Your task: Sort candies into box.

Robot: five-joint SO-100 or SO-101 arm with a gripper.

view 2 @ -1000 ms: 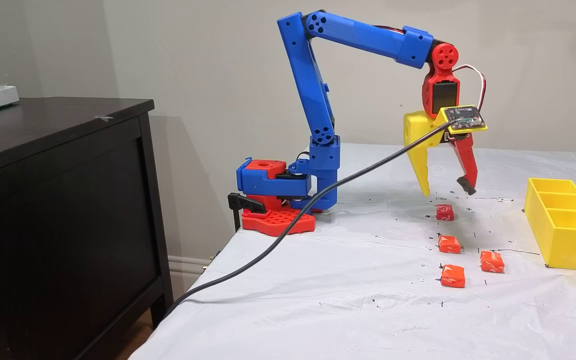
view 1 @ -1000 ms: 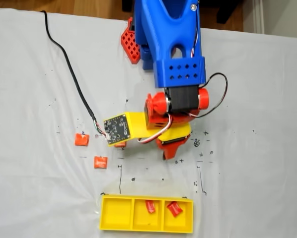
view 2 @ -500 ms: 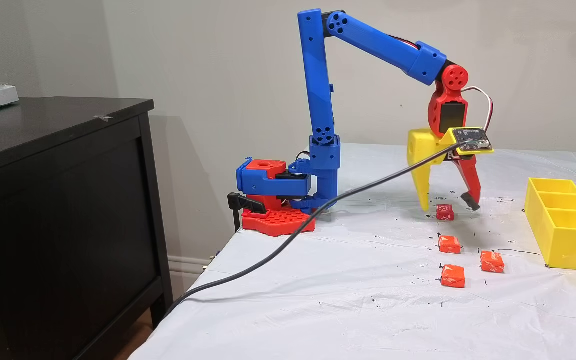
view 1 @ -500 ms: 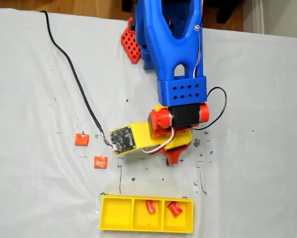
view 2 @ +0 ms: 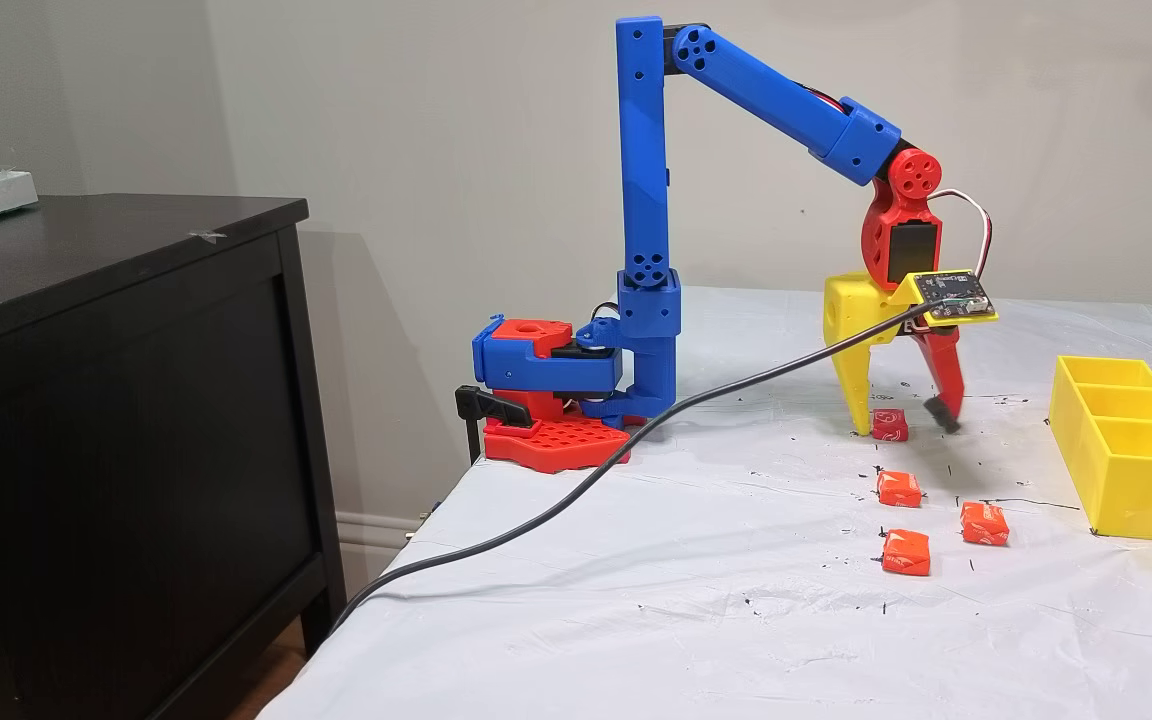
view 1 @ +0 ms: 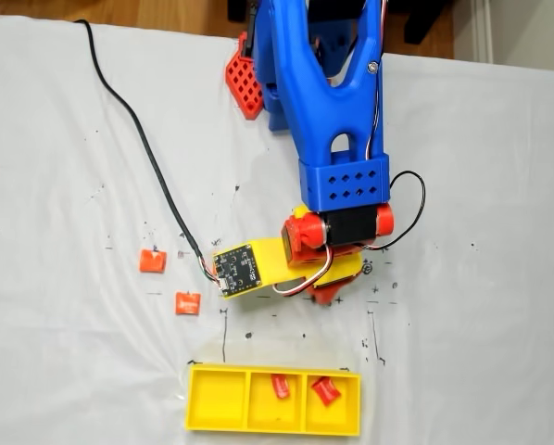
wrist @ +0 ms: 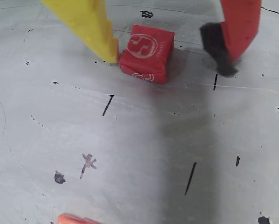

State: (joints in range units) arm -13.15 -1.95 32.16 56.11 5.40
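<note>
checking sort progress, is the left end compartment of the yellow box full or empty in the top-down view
Empty. In a fixed view the box shows a bare left compartment, while a candy lies in the middle one and another in the right.

I see a red candy [wrist: 146, 53] with a white mark flat at the wrist view's upper centre, three orange ones [view 2: 899, 488] lower right of a fixed view, and two more [view 1: 280, 386] inside the yellow box [view 1: 217, 400] at bottom centre.

The candy [wrist: 146, 52] is red with a white S mark. One jaw is yellow, the other red with a black pad. The box [view 2: 1131, 450] is bright yellow. The surface [view 2: 696, 560] is white, flecked with black marks.
</note>
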